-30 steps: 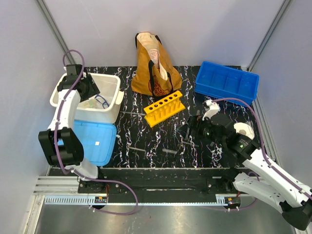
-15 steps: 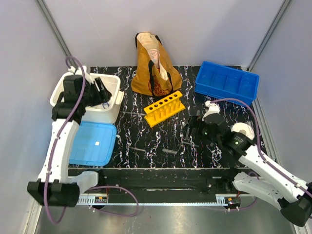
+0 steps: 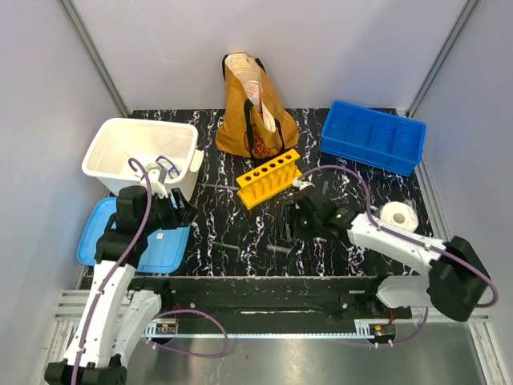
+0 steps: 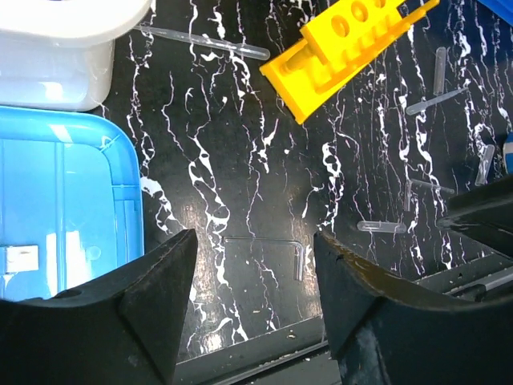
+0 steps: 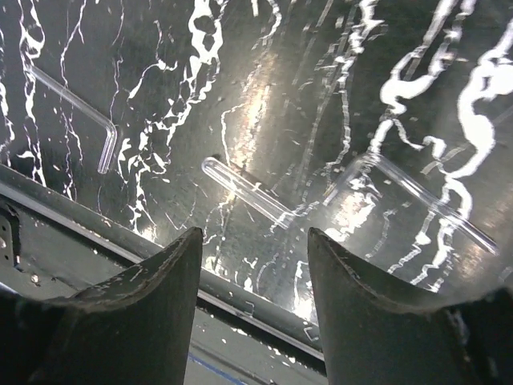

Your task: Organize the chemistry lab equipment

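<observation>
**Both arms leave their old posts and close in on the loose tubes**

My left arm has swung away from the white bin (image 3: pixel 104 140) and come across toward the near edge of the counter (image 4: pixel 240 144). My left jaws now hang there part open, with nothing between them. Under their gap lies a thin clear tube with a bent end (image 4: pixel 268 245). The blue lid (image 4: pixel 56 200) sits just beside them. The yellow test-tube rack (image 4: pixel 345 48) stands well beyond them, and a clear pipette (image 4: pixel 200 42) lies farther out still, close to the bin.

My right arm has reached across toward the middle of the counter. My right jaws have drawn in from wide to part open. They hold nothing: a short clear test tube (image 5: pixel 244 191) lies flat on the counter below the gap between them, apart from both fingers. A longer clear tube (image 5: pixel 425 200) lies off to one side of them.

I judge that the work has turned from the bin to gathering loose pieces. My right jaws seem set to pinch the short test tube. No tube stands in the rack yet, so most of the organizing is still to do.
</observation>
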Tool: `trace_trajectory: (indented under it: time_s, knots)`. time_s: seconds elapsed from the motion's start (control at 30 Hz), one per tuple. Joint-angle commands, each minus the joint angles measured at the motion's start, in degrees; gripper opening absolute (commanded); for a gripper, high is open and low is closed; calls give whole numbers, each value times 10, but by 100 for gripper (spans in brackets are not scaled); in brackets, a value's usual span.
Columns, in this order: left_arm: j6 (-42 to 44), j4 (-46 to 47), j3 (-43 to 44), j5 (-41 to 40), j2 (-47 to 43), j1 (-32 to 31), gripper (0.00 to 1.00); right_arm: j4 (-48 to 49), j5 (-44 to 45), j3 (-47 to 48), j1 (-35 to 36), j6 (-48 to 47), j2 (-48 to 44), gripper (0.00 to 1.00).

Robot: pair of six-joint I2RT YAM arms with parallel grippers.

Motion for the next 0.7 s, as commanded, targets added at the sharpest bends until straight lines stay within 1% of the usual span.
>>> trace_trajectory:
  time_s: [0.0, 0.1, 0.2, 0.27, 0.43, 0.5, 0.67]
  knots:
    - [-5, 60, -10, 11, -47, -8, 64, 57, -19, 42, 36, -23, 64, 59]
    - [-13, 58, -13, -14, -53, -8, 64, 61, -11, 58, 55, -64, 113, 58]
    - [-16, 56, -13, -15, -64, -9, 64, 40, 6, 90, 70, -106, 157, 57]
    - [-16, 58, -14, -16, -69, -13, 65, 28, 33, 108, 77, -129, 174, 56]
    - [-17, 56, -14, -30, -90, -15, 66, 28, 21, 134, 86, -162, 201, 52]
    - [-19, 56, -13, -35, -97, -17, 66, 22, 20, 144, 96, -172, 214, 52]
    - [-19, 56, -13, -39, -107, -19, 66, -6, 55, 168, 132, -201, 255, 52]
